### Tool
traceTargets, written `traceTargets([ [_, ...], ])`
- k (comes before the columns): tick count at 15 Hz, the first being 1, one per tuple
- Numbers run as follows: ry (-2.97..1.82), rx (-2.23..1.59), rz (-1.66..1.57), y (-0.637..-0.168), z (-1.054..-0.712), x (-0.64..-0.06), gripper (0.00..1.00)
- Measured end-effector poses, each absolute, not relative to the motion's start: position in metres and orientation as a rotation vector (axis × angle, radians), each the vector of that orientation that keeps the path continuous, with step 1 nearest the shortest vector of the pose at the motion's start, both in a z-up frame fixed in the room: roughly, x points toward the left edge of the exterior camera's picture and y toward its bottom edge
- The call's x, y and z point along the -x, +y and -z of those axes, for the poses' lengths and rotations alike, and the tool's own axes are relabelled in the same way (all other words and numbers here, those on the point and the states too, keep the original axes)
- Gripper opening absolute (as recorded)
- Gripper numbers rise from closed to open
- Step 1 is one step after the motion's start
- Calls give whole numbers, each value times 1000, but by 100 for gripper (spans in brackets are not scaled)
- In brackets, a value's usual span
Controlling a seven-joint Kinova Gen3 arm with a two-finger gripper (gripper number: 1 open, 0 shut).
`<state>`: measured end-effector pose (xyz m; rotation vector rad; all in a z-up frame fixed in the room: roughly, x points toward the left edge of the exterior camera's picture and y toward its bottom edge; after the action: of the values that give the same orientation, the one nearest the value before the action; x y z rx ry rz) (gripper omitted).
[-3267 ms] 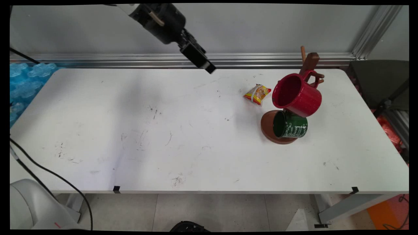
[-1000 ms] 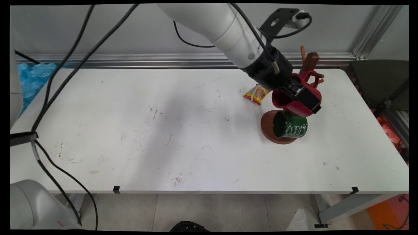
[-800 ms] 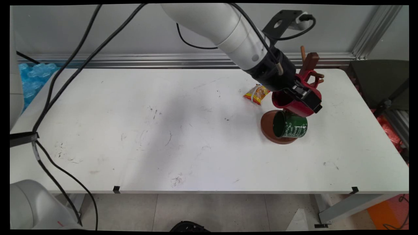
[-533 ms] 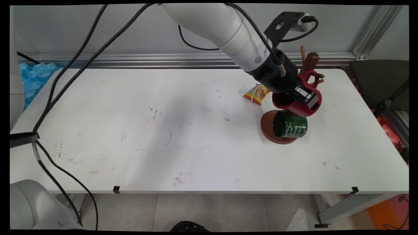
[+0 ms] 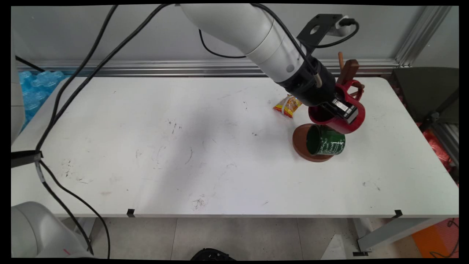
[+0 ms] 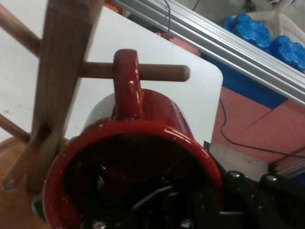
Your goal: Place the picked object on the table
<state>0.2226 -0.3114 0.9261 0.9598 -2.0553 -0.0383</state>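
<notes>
The hand (image 5: 342, 110) is at the red mug (image 5: 353, 123), which hangs by its handle on a peg (image 6: 162, 72) of the wooden rack (image 5: 349, 69) at the far right of the desk (image 5: 183, 146). In the main view one finger lies over the mug's rim, with the wrist reaching down from the upper left. In the hand view the mug's mouth fills the lower part, and the black linkage sits at the rim and inside it. I cannot tell whether the hand is clenched on the mug wall or loose. A green mug (image 5: 326, 141) hangs just below the red one, over the rack's round brown base (image 5: 298, 141). A yellow snack packet (image 5: 287, 105) lies on the desk just left of the mugs.
</notes>
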Motion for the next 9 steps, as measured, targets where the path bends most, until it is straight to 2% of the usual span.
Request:
traceTargets([
  [9,-2029,-927,96,-289,-952,-214,0],
])
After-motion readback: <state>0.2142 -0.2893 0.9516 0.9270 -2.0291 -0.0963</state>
